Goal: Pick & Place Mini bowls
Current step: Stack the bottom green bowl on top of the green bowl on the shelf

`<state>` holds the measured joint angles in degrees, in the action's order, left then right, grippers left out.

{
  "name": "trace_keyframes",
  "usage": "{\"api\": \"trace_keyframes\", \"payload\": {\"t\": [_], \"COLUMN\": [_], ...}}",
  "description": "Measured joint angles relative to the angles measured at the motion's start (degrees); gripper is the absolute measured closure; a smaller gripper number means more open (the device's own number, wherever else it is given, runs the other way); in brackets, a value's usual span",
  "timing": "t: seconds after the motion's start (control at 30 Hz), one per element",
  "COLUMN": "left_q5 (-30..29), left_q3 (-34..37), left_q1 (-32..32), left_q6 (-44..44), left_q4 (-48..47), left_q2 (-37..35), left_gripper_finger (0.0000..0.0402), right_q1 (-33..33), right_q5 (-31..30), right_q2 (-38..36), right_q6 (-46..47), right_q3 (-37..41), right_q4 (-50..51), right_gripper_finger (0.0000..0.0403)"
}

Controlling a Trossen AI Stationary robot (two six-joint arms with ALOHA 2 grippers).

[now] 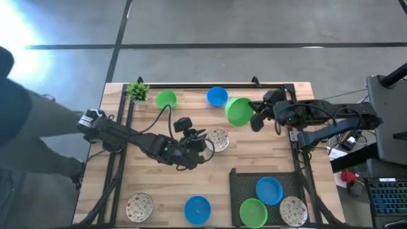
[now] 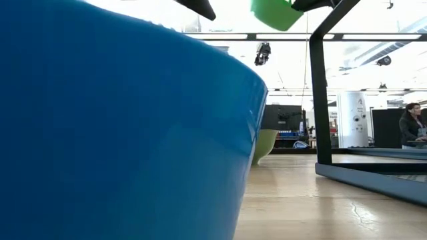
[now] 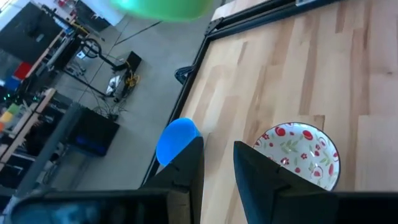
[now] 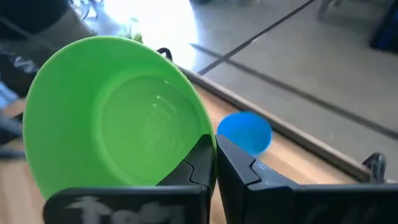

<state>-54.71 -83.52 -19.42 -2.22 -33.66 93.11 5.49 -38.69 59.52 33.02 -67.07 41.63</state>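
Note:
My right gripper (image 1: 255,119) is shut on a plain green mini bowl (image 1: 239,111), held high over the table's far right; it also shows in the low view (image 2: 277,13). My left gripper (image 3: 217,163) is open and raised at mid-table, just left of a speckled bowl (image 1: 219,140) that rests on its base. A green bowl (image 1: 166,99) and a blue bowl (image 1: 217,97) stand near the far edge. A speckled bowl (image 1: 139,207) and a blue bowl (image 1: 197,209) stand at the near edge. A blue bowl (image 1: 269,190), a green bowl (image 1: 253,212) and a speckled bowl (image 1: 293,210) sit in the black tray (image 1: 238,184). My right gripper holds the green bowl by its rim (image 4: 206,138), pinched with one finger (image 4: 198,165) inside the hollow and the other outside. The fingers come level from the table's right. The bowl is lifted clear and tipped on its side, its opening toward the wrist.
A small potted plant (image 1: 137,91) stands in the far left corner. A black frame (image 1: 210,85) runs along the table's far and side edges. A person in dark clothes (image 1: 25,127) stands beyond the left edge. Bare wood lies between the tray and the near-left bowls.

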Motion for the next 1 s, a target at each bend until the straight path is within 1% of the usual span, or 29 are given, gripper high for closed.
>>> {"api": "trace_keyframes", "payload": {"t": [0.23,0.4,0.6,0.77,1.0], "left_q5": [-0.03,-0.05,-0.03,-0.03,-0.01], "left_q3": [0.34,0.36,0.36,0.36,0.36], "left_q1": [1.89,3.25,4.45,5.21,5.33], "left_q6": [-3.69,-5.71,-5.77,-5.35,-5.34], "left_q4": [-2.67,-4.53,-4.94,-4.97,-4.96], "left_q2": [-1.49,-1.94,-2.01,-2.08,-2.19], "left_gripper_finger": [0.0314,0.0314,0.0314,0.0314,0.0314], "right_q1": [1.27,2.29,4.61,8.21,16.27], "right_q5": [7.2,17.74,29.79,36.75,41.94], "right_q2": [-2.93,-3.26,-1.49,0.96,5.12], "right_q6": [4.21,8.48,13.25,16.83,24.25], "right_q3": [0.0,0.0,0.0,0.0,0.44], "right_q4": [7.07,12.75,18.43,22.83,24.14], "right_gripper_finger": [0.0392,0.0392,0.0392,0.0392,0.0392]}}
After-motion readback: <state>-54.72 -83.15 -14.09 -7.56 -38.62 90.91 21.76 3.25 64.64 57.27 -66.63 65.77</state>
